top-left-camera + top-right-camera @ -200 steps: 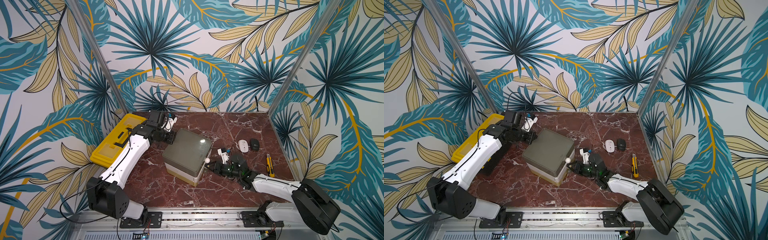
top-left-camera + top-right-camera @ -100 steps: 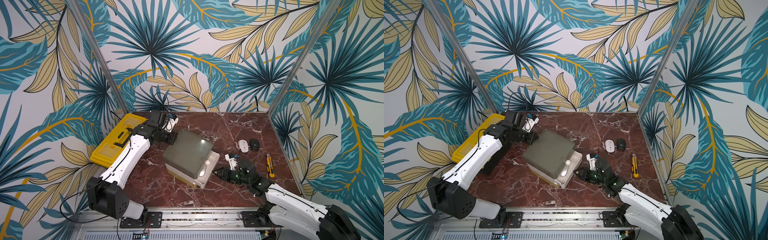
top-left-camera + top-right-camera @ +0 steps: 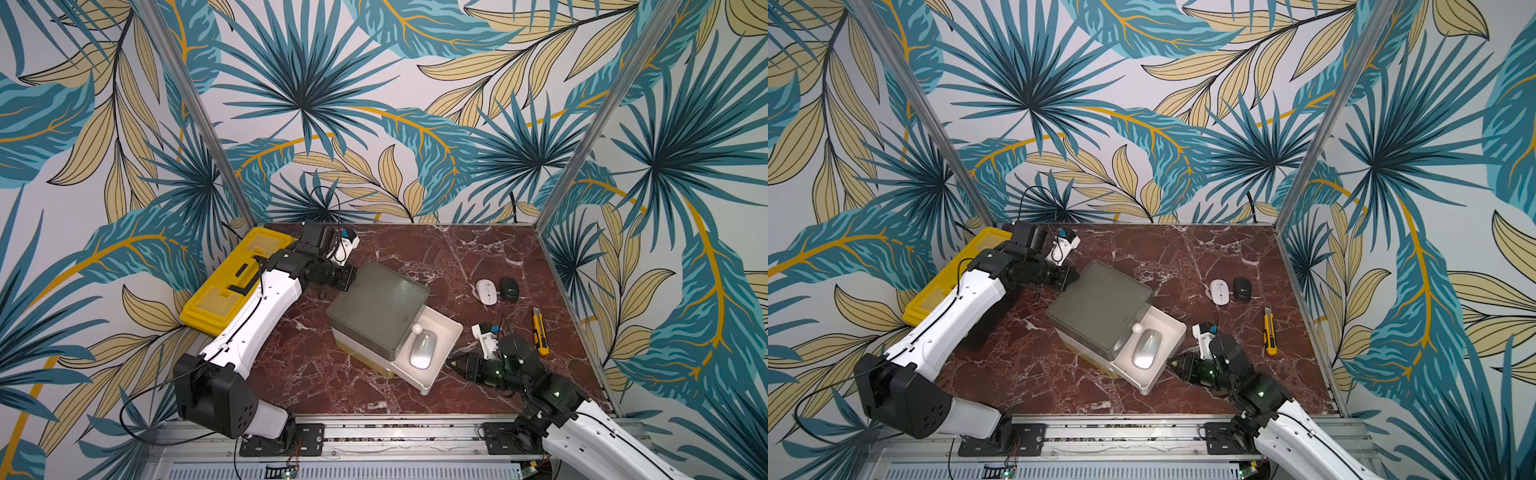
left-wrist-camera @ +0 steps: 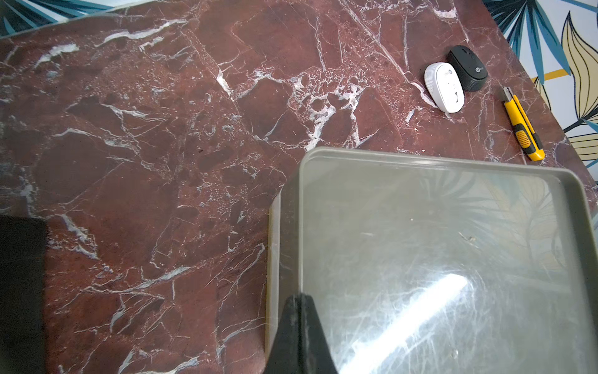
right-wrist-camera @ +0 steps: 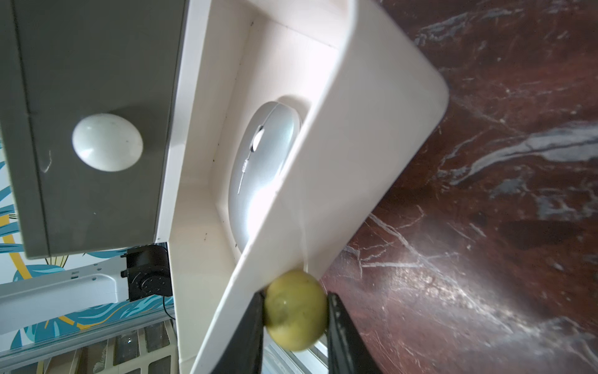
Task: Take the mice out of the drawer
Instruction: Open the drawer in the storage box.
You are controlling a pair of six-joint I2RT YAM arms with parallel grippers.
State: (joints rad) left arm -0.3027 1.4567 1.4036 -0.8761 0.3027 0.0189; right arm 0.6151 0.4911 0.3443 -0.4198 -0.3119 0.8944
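The cabinet (image 3: 380,307) sits mid-table (image 3: 415,257), turned at an angle. Its lower drawer (image 3: 451,332) is pulled out toward the front right corner. The silver mouse (image 3: 422,349) lies inside the drawer, under open air, with bare drawer floor around it.

The white mouse (image 3: 486,291) and black mouse (image 3: 509,289) lie side by side near the right edge. The utility knife (image 3: 539,332) lies nearer the front along that edge. A yellow case (image 3: 232,286) overhangs the left edge. Bare marble is free behind the cabinet and at the front left.

The right arm reaches in low from the front right corner. The right gripper (image 5: 296,307) is clamped on the drawer's yellow-green knob (image 5: 296,323). The left arm stretches along the left side, and the left gripper (image 4: 299,323), jaws closed and empty, rests at the cabinet top's rear corner.
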